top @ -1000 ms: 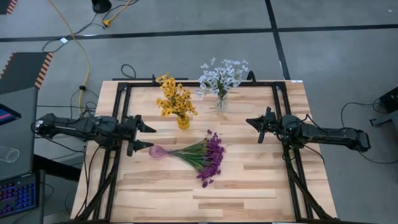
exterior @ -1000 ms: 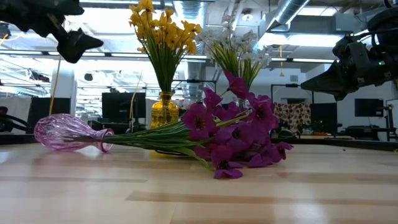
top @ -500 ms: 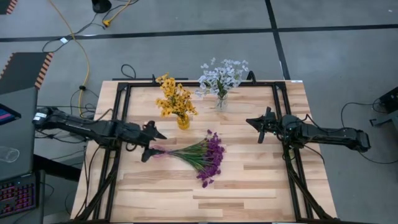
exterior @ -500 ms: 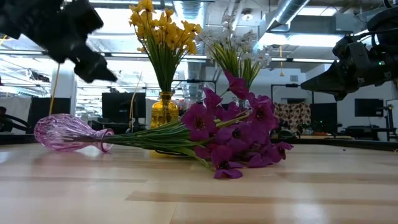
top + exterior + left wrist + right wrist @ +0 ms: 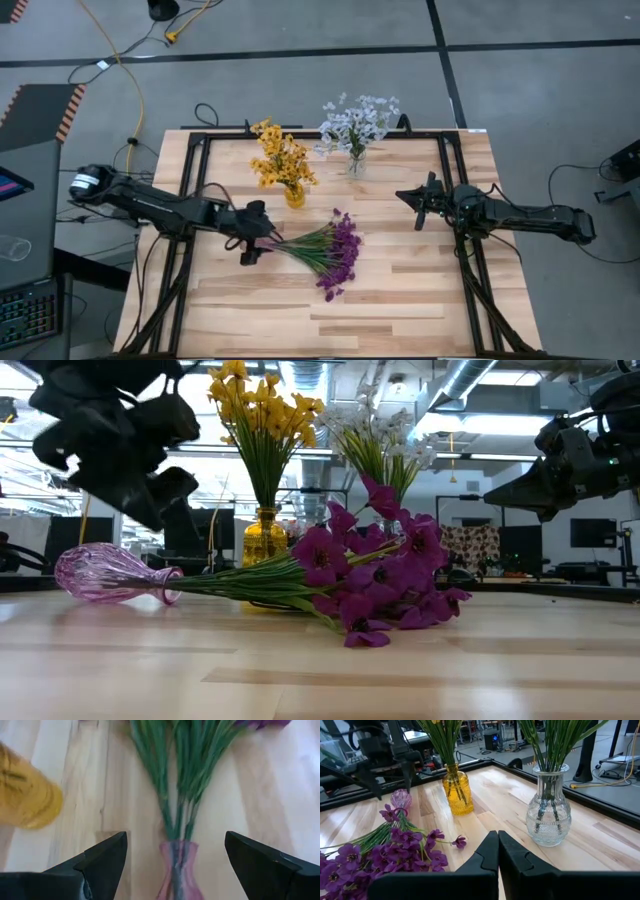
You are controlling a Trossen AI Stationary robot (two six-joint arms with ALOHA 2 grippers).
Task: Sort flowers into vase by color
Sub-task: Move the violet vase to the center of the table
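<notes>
The wooden counter (image 5: 400,290) carries three bunches of flowers, and the fallen pink vase (image 5: 105,573) serves as landmark.

The left arm reaches across from the counter's left edge, stretched long and low, and its left tool (image 5: 250,240) hangs right over the pink vase, fingers spread wide apart with the vase's neck between them in the wrist view; whether they touch the glass cannot be told.

The right arm lies well away from the pink vase, on the far side of the purple blossoms, its right tool (image 5: 414,201) pointing toward the middle of the counter with the fingers pressed together on nothing.

The purple flowers (image 5: 335,255) lie flat on the wood, green stems gathered into the mouth of the pink vase, blossoms fanned out away from it.

The yellow flowers (image 5: 279,157) stand upright in an amber vase (image 5: 264,538) just behind the pink vase.

The white flowers (image 5: 357,122) stand in a clear glass vase (image 5: 548,813), farther from the pink vase, beyond the amber one.
</notes>
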